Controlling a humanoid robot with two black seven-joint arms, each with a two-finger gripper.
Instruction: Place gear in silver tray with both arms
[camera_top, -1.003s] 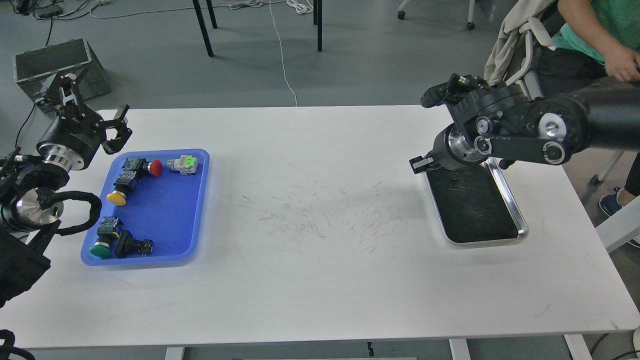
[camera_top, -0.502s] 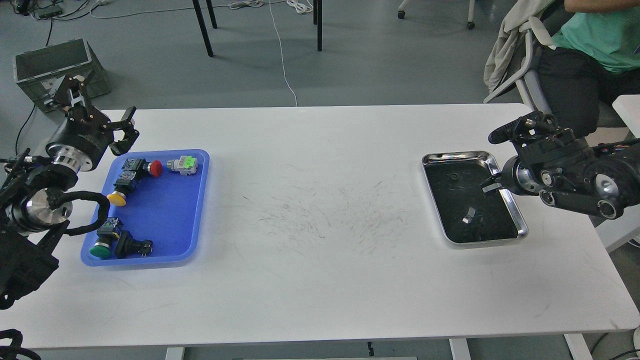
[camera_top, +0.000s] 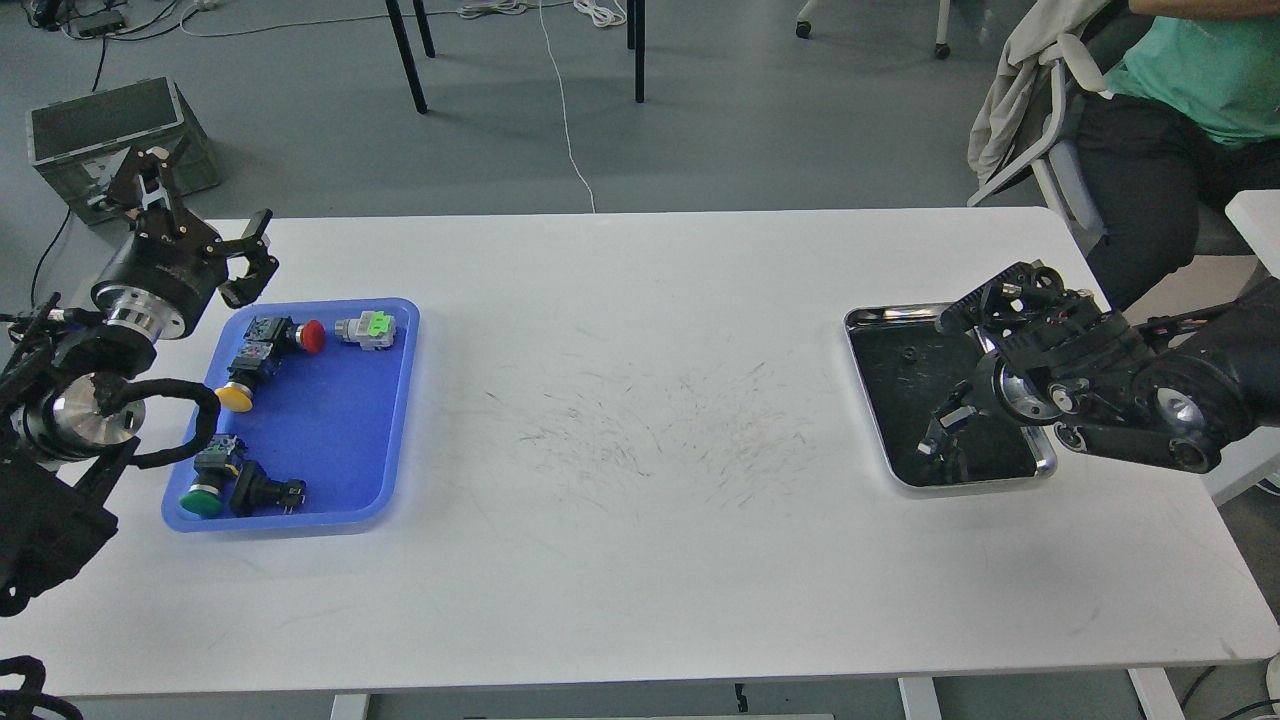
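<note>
The rectangular silver tray (camera_top: 1042, 462) with its polished raised rim and dark scratched floor lies flat on the white scuffed table (camera_top: 640, 560) at about 3 o'clock from the table's middle, its long axis running from the far edge toward me, leaning slightly from 11 to 5 o'clock. My right arm (camera_top: 1150, 400) comes in from the right edge, forearm nearly level and pointing toward 9 o'clock, with the wrist bent so that my right gripper (camera_top: 940, 435) dips over the near half of the tray floor. It is dark against the dark floor and seen small, so I cannot tell how far its fingers are parted, nor whether they have anything between them. A small dark speck (camera_top: 908, 353) rests on the tray's far half; what it is I cannot make out. My left arm (camera_top: 90, 400) rises from the left edge toward 1 o'clock, and my left gripper (camera_top: 205, 215) hangs at the table's far left corner, its clawed fingers spread wide with nothing between them, just beyond the far edge of the blue plastic tray (camera_top: 330, 430). That tray holds push buttons with red (camera_top: 312, 336), yellow (camera_top: 233, 397) and green (camera_top: 201, 499) caps, a grey part with a green top (camera_top: 367, 329) and a black part (camera_top: 262, 491).
</note>
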